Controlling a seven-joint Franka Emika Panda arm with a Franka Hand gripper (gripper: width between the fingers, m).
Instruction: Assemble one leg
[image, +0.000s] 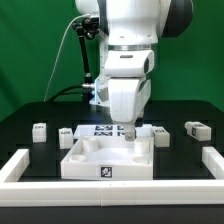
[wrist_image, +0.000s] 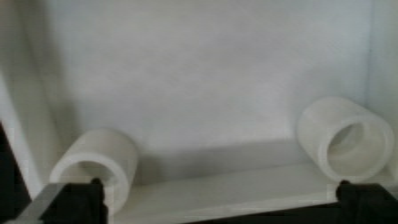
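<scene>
Several small white legs with tags lie on the black table in the exterior view: two at its left (image: 38, 131) (image: 66, 133) and two at its right (image: 160, 134) (image: 196, 129). The large white tray-like part (image: 88, 163) lies in the middle front. My gripper (image: 130, 134) hangs low over that part's far right corner, apart from every leg. In the wrist view my gripper (wrist_image: 214, 203) is open; its dark fingertips (wrist_image: 71, 197) stand wide apart over the part's rim. The part's inner face (wrist_image: 205, 80) with two round bosses (wrist_image: 98, 155) (wrist_image: 349, 135) fills that view. No leg shows there.
The marker board (image: 98, 130) lies behind the tray-like part. A white raised border runs along the front left (image: 14, 166) and front right (image: 211, 160) of the table. A green wall stands behind.
</scene>
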